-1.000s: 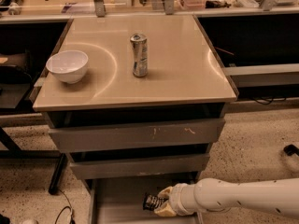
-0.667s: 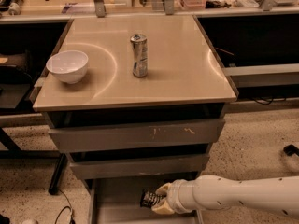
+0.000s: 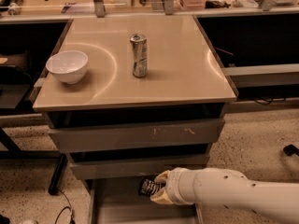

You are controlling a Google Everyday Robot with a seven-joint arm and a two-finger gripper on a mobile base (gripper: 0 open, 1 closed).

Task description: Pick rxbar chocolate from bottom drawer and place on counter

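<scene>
The robot's white arm (image 3: 233, 197) reaches in from the right, low down in front of the grey drawers. Its hand (image 3: 158, 188) is over the bottom drawer (image 3: 117, 205), which is pulled out. The hand has two tan fingers (image 3: 162, 175), one above and one below. They are closed on the rxbar chocolate (image 3: 147, 186). The bar is small and black with pale letters. It sticks out to the left of the fingers and is tilted. It sits just under the front of the middle drawer (image 3: 135, 168), over the bottom drawer's grey floor. The bar is lifted clear of that floor.

The top drawer (image 3: 135, 135) and the middle drawer are pushed in. Above them is the counter (image 3: 182, 73), flat, beige and shiny. A tall silver can (image 3: 138, 55) stands up near the middle of the counter. A white bowl (image 3: 67, 66) sits on the counter's left side, well apart from the can.
</scene>
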